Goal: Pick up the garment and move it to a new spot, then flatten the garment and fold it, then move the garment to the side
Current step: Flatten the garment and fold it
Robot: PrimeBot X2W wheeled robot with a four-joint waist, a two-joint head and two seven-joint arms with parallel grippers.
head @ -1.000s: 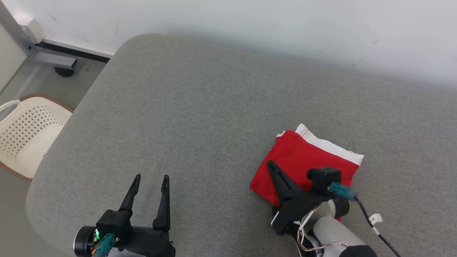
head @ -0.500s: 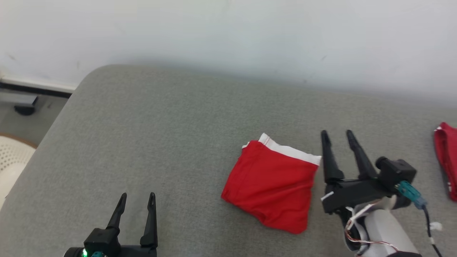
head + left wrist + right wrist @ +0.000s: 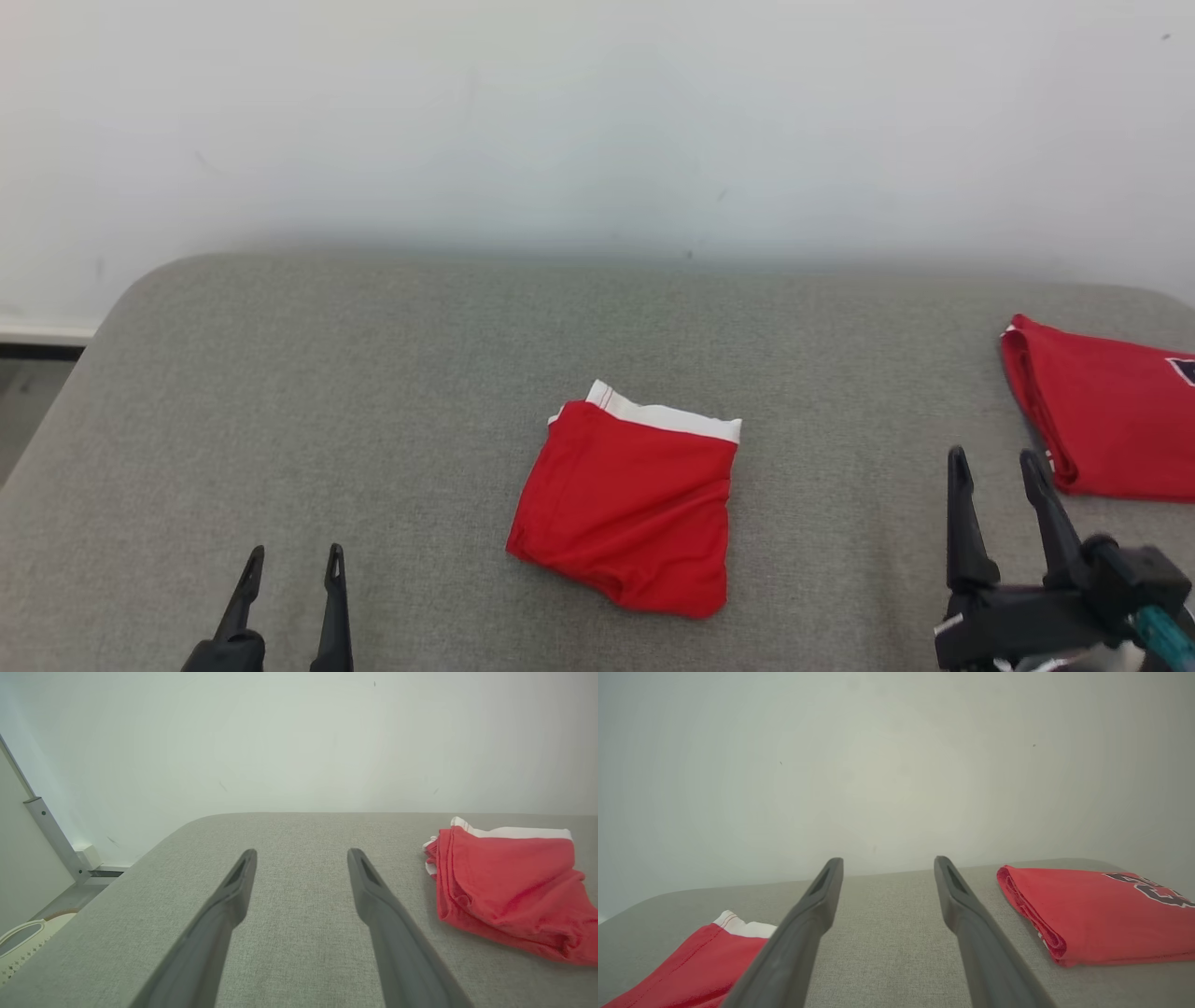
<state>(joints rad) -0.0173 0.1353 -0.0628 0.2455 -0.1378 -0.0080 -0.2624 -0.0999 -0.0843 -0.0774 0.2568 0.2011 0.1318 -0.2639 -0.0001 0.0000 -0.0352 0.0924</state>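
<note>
A folded red garment [image 3: 630, 499] with a white waistband lies flat on the grey padded surface [image 3: 373, 392], near its middle. The left wrist view has the garment [image 3: 507, 891] at the right, and the right wrist view has it [image 3: 691, 966] at the lower left. My right gripper [image 3: 994, 462] stands open to the right of the garment, apart from it, with nothing between its fingers. My left gripper [image 3: 294, 560] is open at the lower left, over bare surface, also holding nothing.
A second folded red garment [image 3: 1111, 415] with dark lettering lies at the right edge of the surface, just beyond my right gripper; it lies at the right [image 3: 1092, 910] in the right wrist view. A white wall [image 3: 597, 121] backs the surface. A pale basket [image 3: 18, 942] sits on the floor at the left.
My right gripper opened, let go of the folded garment and drew back to its right. The head camera swung right, bringing the second garment into view.
</note>
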